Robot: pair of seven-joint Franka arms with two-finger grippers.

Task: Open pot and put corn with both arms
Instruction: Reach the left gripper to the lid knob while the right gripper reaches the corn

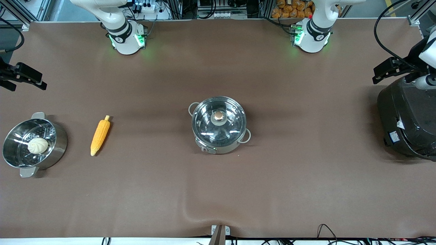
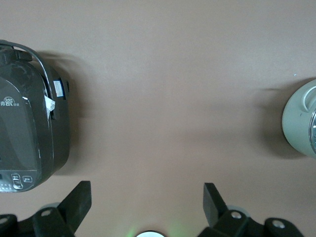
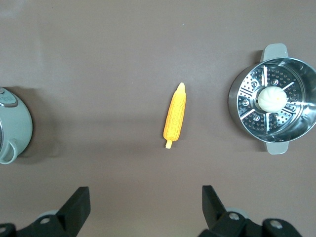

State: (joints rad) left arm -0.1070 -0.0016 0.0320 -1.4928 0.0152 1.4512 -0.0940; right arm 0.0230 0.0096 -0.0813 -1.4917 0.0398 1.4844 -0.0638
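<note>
The pot [image 1: 219, 125] sits at the middle of the brown tabletop [image 1: 218, 190]; it is a shiny round steel vessel with two thin wire-loop handles, one toward the right arm's end and one toward the left arm's end, standing on a small pale base with a tiny green light at its front edge; its glass lid [image 1: 218, 121] is on, catching bright reflections, with a copper knob [image 1: 218, 116] at its centre. The corn [image 1: 100, 135] lies flat on the tabletop well apart from the pot, toward the right arm's end; it is a yellow-orange tapered cob with rows of kernels, its pale stub end pointing toward the robots' bases and its narrow tip toward the front camera. Beside the corn, still closer to that end, stands a steel steamer pot [image 1: 56, 149] with flat tab handles and a perforated insert, uncovered, with a white bun [image 1: 37, 145] resting in it. A big black cooker [image 1: 407, 122] stands at the left arm's end.

The right gripper [image 3: 143, 205] hangs high over the tabletop above the corn's area, fingers spread wide with nothing between them; the left gripper [image 2: 147, 200] hangs between the black cooker and the pot, likewise spread wide and empty; both arms wait.
</note>
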